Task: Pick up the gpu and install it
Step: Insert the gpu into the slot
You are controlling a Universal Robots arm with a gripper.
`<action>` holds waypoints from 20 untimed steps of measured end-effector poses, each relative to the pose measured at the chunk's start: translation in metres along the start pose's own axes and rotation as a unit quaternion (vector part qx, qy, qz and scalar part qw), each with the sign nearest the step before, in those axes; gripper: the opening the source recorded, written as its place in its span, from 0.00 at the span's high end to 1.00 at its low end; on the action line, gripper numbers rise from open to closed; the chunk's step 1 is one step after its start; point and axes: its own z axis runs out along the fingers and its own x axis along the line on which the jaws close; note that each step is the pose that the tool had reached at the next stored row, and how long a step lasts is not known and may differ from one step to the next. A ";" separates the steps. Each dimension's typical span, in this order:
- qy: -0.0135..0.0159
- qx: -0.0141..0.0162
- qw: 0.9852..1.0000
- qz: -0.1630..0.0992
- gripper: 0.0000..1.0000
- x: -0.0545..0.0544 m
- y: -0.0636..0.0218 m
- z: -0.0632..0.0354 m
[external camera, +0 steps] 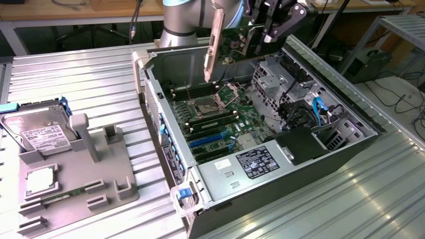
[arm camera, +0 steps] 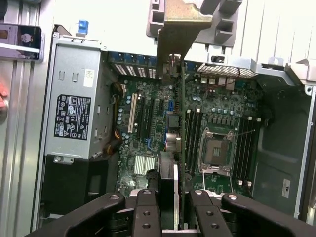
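The gripper (external camera: 263,37) is observed above the far end of the open computer case (external camera: 345,144), pinching the gpu (external camera: 234,42) between its fingers. The card is held clear of the motherboard (external camera: 219,119), lifted above the case opening, with its metal end bracket (external camera: 211,47) hanging downward at the exterior view's left of the gripper. In the wrist view the gpu (arm camera: 183,128) is seen edge-on, running straight out from between the clamped fingers (arm camera: 145,212) of the gripper (arm camera: 170,197), its bracket (arm camera: 174,34) at the far end. The motherboard (arm camera: 217,113) and the power supply (arm camera: 74,113) are noted beneath. No contact between card and board is seen.
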 end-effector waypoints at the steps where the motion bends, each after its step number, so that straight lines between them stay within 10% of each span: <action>1: 0.000 0.000 1.000 -0.006 0.73 0.000 0.0000 0.0000; 12: 0.003 0.000 0.998 -0.056 0.73 0.000 0.0000 0.0012; 20: 0.000 0.000 1.000 -0.001 0.73 0.000 -0.0004 0.0077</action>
